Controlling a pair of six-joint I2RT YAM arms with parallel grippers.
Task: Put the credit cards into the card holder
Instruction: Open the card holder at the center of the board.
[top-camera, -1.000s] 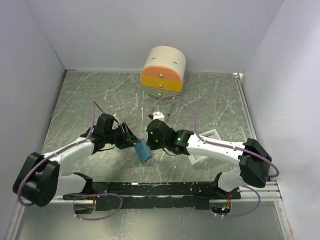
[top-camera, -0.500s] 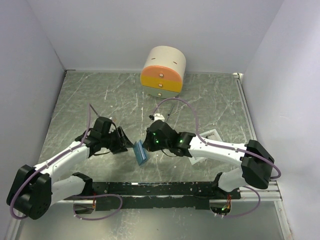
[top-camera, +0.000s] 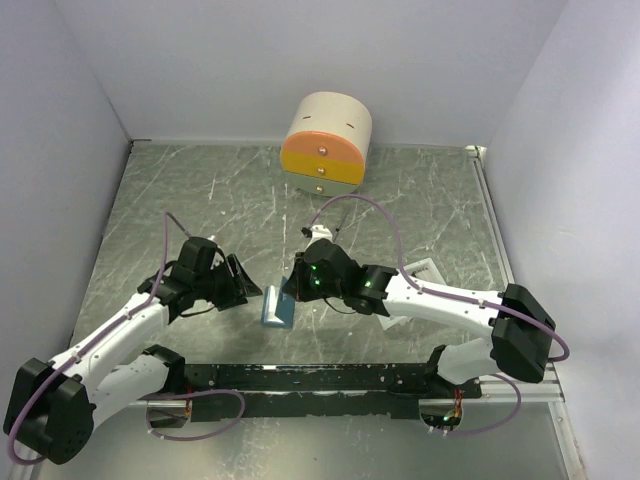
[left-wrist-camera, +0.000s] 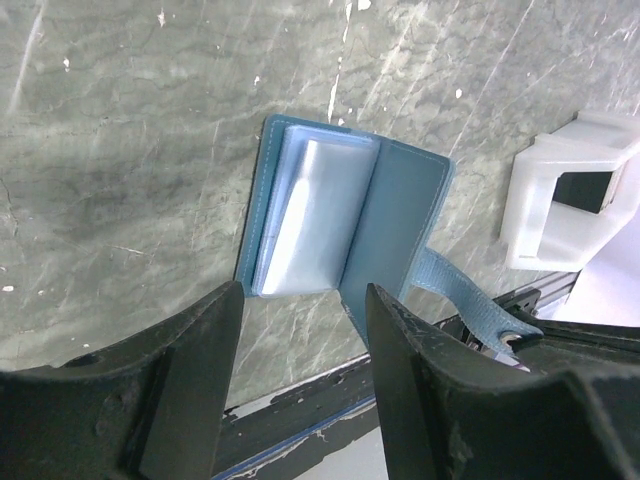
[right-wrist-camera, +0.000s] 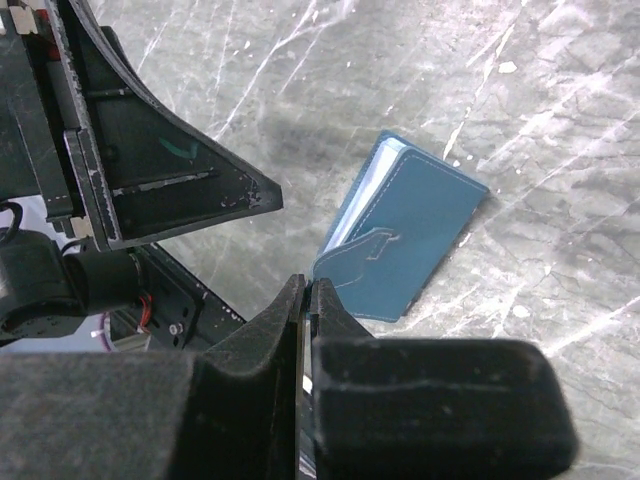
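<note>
Step (judged): holder being set open, no card loaded yet. Card holder (top-camera: 276, 306) lies opened on table (top-camera: 200, 200), centre of top view, slots up. R gripper (right-wrist-camera: 307, 290) shut, seems to pinch the tab (left-wrist-camera: 462, 300), just upper right of holder. L gripper (left-wrist-camera: 302, 290) part open, empty, hovering over holder's lower edge. No cards in view. Next: keep cover pinned, L must locate and fetch a card.
</note>
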